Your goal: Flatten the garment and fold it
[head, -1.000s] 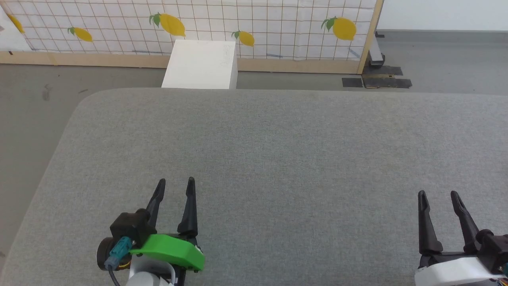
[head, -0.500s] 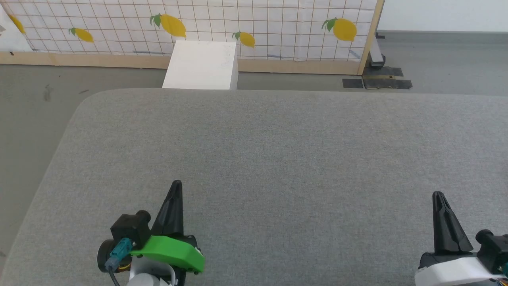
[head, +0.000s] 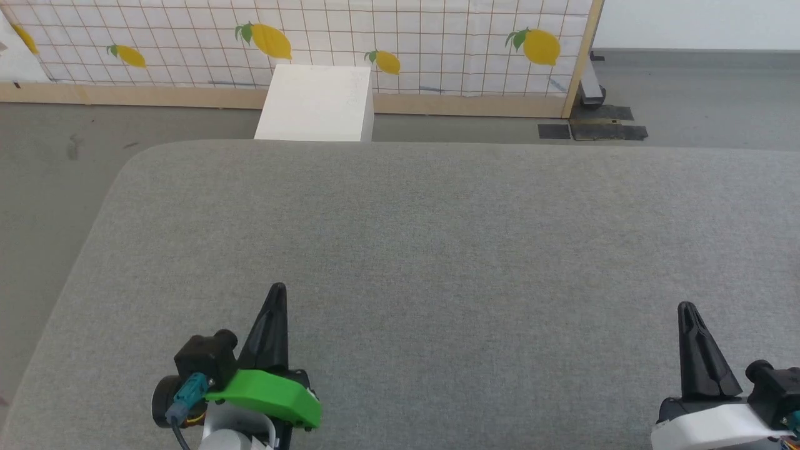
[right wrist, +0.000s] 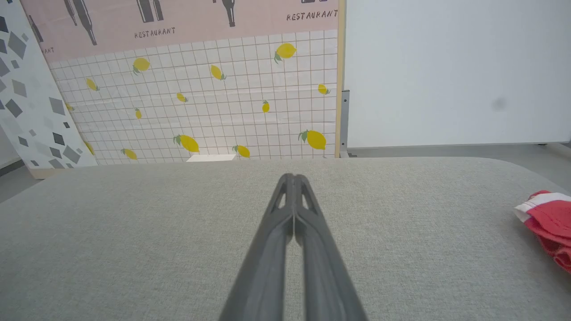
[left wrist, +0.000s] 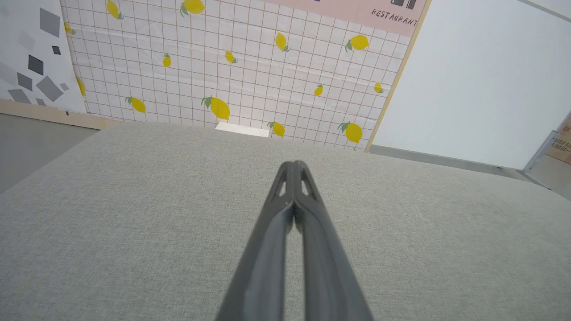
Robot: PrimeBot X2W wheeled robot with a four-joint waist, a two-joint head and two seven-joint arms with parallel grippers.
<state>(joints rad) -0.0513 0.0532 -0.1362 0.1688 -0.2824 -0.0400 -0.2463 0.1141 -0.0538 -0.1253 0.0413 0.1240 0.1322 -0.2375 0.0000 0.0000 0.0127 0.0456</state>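
The garment [right wrist: 551,223], red fabric with a white stripe, lies bunched at the far right edge of the right wrist view, on the grey cloth table [head: 437,237], well to the right of my right gripper. My left gripper [head: 277,290] hovers well above the table's near left part, shut with nothing in it; its fingers [left wrist: 292,167] press together in the left wrist view. My right gripper [head: 686,307] sits at the near right, also shut and holding nothing, its tips [right wrist: 292,177] closed together.
A white box [head: 315,103] stands on the floor beyond the table's far edge. Behind it rises a lemon-print tiled panel [head: 406,37] with a wooden frame. Grey floor [head: 56,156] runs past the table's rounded left corner.
Both grippers have gone from open to shut, each closing on nothing. The arms have stayed where they were.
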